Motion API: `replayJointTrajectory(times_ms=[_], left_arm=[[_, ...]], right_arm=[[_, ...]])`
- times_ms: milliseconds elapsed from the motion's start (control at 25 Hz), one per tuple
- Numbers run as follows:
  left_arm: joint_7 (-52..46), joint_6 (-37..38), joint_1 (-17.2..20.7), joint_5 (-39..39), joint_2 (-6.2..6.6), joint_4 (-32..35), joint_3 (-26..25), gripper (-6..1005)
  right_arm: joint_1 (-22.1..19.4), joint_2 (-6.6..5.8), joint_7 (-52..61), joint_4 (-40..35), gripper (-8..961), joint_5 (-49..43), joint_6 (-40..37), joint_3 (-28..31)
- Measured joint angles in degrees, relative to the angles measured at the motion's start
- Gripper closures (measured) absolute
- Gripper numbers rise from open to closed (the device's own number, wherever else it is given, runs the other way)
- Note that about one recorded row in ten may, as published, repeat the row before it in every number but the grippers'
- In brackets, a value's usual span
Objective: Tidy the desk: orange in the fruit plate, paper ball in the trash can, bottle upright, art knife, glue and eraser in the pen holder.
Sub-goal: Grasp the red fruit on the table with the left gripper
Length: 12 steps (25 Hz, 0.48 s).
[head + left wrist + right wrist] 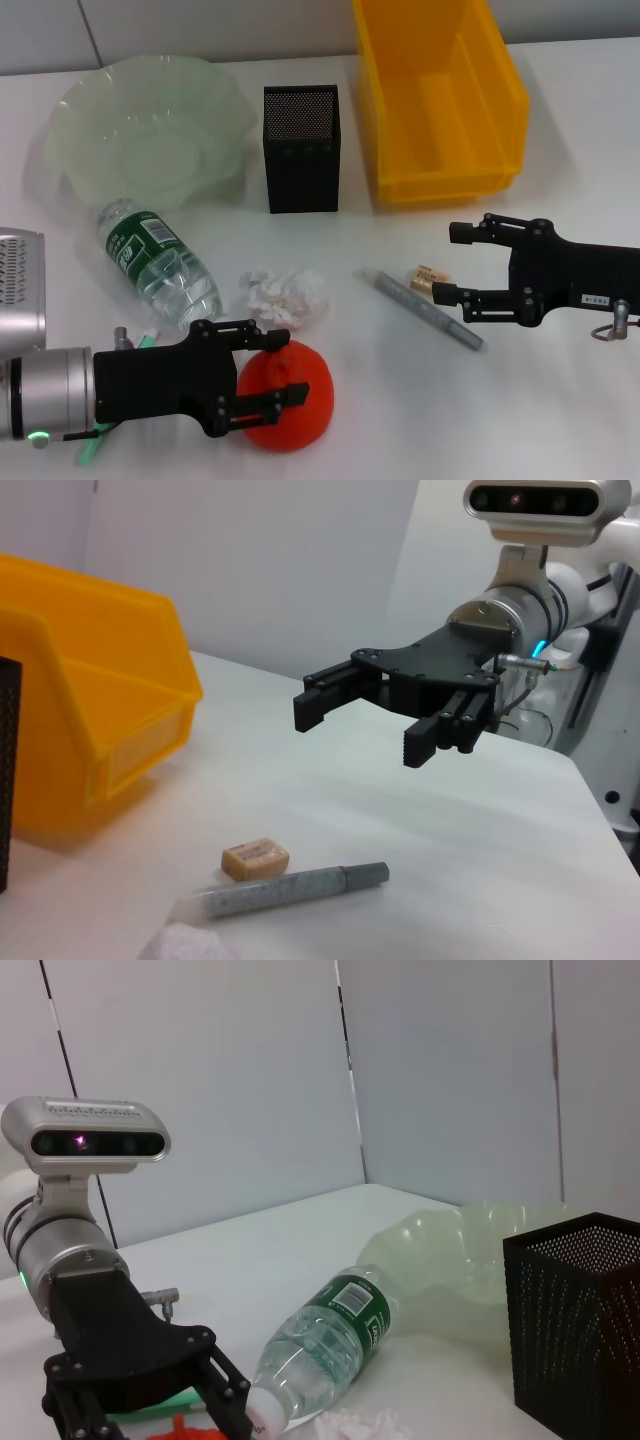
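Note:
The orange point(300, 415) lies at the front left, and my left gripper point(268, 368) is open just over it, one finger across its top. The paper ball point(288, 295) lies behind it. The bottle point(160, 265) lies on its side before the fruit plate point(150, 130). My right gripper point(455, 263) is open, its tips in the air, clear of the eraser point(428, 278) and a grey stick point(420, 307). The pen holder point(300, 148) and the trash can point(440, 100) stand at the back. The eraser point(256, 858) and the stick point(290, 890) also show in the left wrist view, with the right gripper point(365, 725) hovering beyond them.
A green stick-like item point(100, 440) lies partly hidden under my left arm. The right wrist view shows the bottle point(325, 1345), the plate point(450, 1260), the pen holder point(580, 1320) and the left gripper point(150, 1400).

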Motion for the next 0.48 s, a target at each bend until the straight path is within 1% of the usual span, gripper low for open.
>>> replayJointTrajectory(times_ms=[40, 480], left_arm=[[-0.08, 0.0, -0.14, 0.18, 0.01, 0.17, 0.28, 295], [0.27, -1.12, -0.29, 0.26, 0.0, 0.42, 0.91, 518]], right_arm=[[0.0, 0.0, -0.01, 0.0, 127, -0.01, 0.0, -0.03], [-0.22, 0.02, -0.01, 0.0, 127, -0.04, -0.01, -0.07]])
